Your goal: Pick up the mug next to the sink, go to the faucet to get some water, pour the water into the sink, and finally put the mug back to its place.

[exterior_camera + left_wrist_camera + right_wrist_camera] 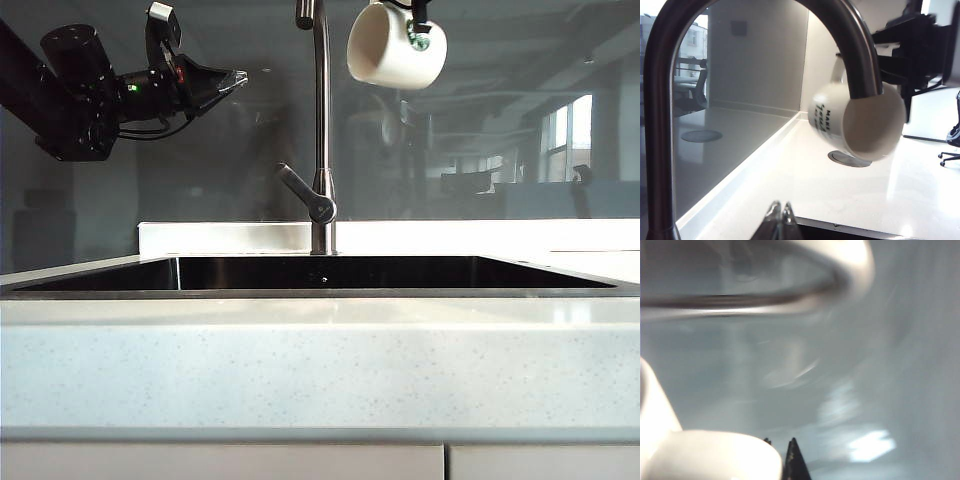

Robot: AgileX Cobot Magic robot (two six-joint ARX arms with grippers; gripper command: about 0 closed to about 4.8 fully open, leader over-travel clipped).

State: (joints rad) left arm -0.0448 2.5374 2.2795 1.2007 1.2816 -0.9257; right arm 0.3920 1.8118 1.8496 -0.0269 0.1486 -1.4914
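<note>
Exterior view, right gripper (419, 22) pinching tilted mug (395, 48) beside faucet (321, 120), left gripper (232, 80) jaws pressed together.

The faucet (321, 130) pipe stands just beside the right gripper (420, 25) holding the mug (395, 48); below it, open air above the sink (320, 272).
</note>
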